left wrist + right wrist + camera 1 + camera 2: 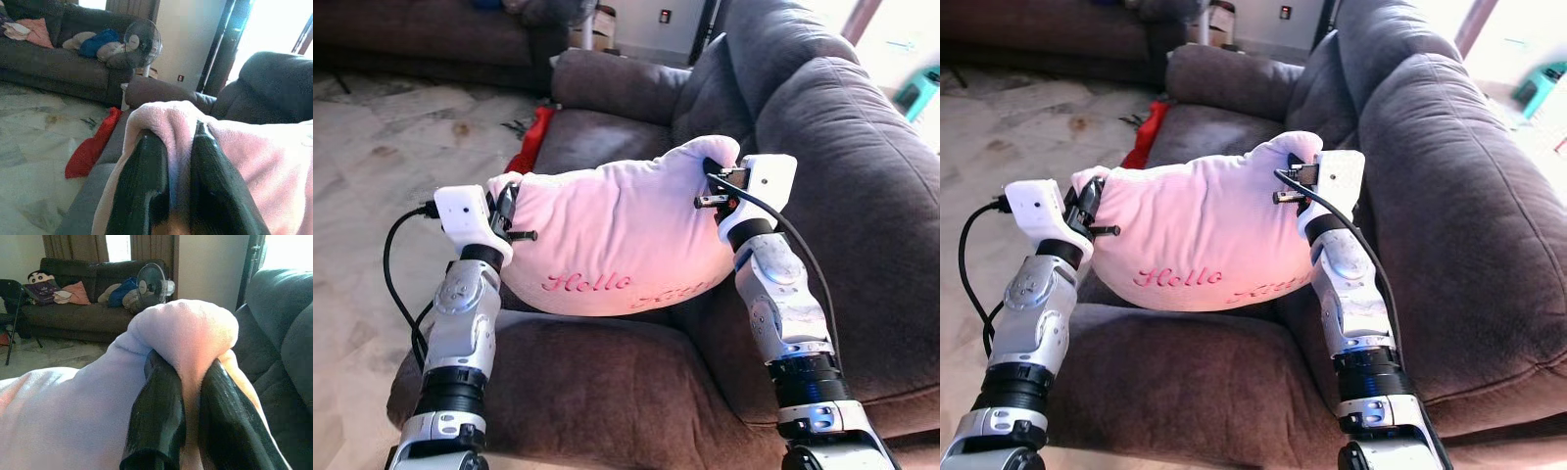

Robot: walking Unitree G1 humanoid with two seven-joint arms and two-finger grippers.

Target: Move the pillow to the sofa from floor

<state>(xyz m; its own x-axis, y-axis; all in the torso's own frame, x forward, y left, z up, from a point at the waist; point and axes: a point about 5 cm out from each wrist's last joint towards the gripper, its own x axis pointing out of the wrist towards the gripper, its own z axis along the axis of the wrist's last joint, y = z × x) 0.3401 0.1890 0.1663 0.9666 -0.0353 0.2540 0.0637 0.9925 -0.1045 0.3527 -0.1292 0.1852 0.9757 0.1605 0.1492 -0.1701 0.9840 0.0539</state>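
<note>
1. Left eye view: a pink pillow (612,240) with red script reading "Hello" hangs between the two arms, above the seat of a dark brown sofa (862,196). The left gripper (506,206) pinches the pillow's left corner, and the right gripper (717,176) pinches its upper right corner, which sits higher and close to the sofa's backrest. The pillow's lower edge is at or just above the front seat cushion; contact cannot be told. A red cloth (530,140) lies at the sofa's edge by the pale marbled floor (382,157).

2. Right eye view: the same scene, with the pillow stretched between both grippers over the seat, the right corner raised toward the backrest, the left corner out toward the floor side.

3. Left wrist view: the left gripper's two black fingers (142,191) are narrow, clamped on a fold of pink pillow fabric that bulges up between and over them. Beyond, the red cloth lies against the sofa's side, and a standing fan (142,41) stands near a second dark sofa (54,63) carrying cushions and clothes.

4. Right wrist view: the right gripper's fingers (161,416) are likewise narrow, squeezing a rounded pillow corner that mushrooms above the fingertips. The rest of the pillow spreads away to one side; the brown sofa's cushions lie close on the other.
</note>
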